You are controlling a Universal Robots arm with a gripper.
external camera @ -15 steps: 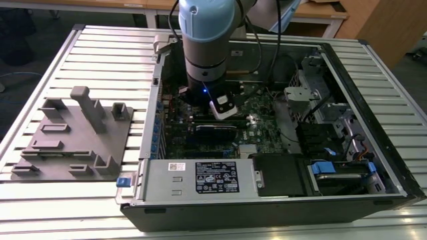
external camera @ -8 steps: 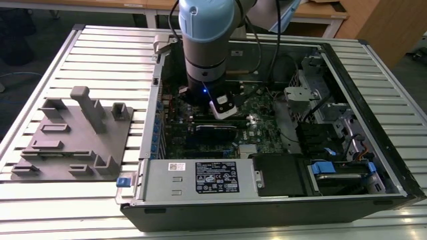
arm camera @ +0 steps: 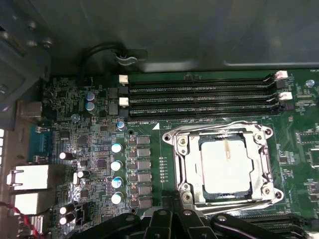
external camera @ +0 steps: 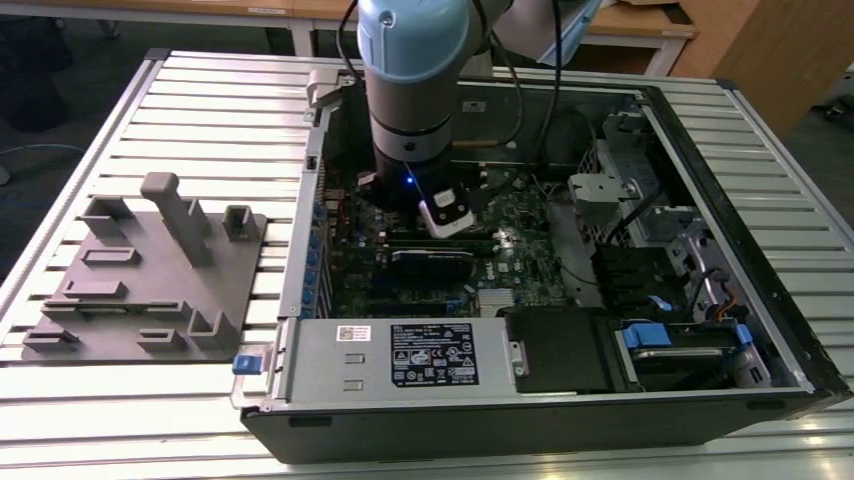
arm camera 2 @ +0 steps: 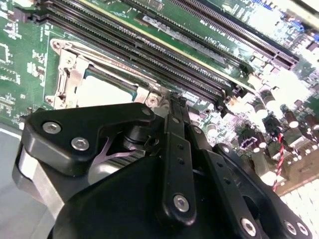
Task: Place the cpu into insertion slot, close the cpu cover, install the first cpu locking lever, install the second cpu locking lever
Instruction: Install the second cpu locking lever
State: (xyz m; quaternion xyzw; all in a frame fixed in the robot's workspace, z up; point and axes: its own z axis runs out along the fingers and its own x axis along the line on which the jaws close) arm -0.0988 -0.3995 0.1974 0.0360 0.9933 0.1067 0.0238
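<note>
**Jaws poised at the edge of the CPU socket**

My jaws come together to a narrow point right at the rim of the insertion slot; their black links converge so closely that I read them as drawn shut, with nothing clamped between them. In the second wrist view the same tips meet just beside a corner of the socket frame. Whether they actually press on the metal there, I cannot tell.

The cpu lies flat in the slot, its pale silvery top showing through the window of the cpu cover, which sits down over it as a thin silver frame. Thin wire levers run along the frame's edges; I cannot tell whether they are latched. In the second wrist view the chip's pale top shows partly, with my black linkage in front of it.

Four long black memory slots run alongside the socket on the green motherboard, next to a column of small silver capacitors.

In the exterior view my arm reaches straight down into the open computer case, which lies on the slatted metal worktop. A grey fixture plate with upright blocks rests on the worktop toward the exterior view's left, well apart from the case.
</note>
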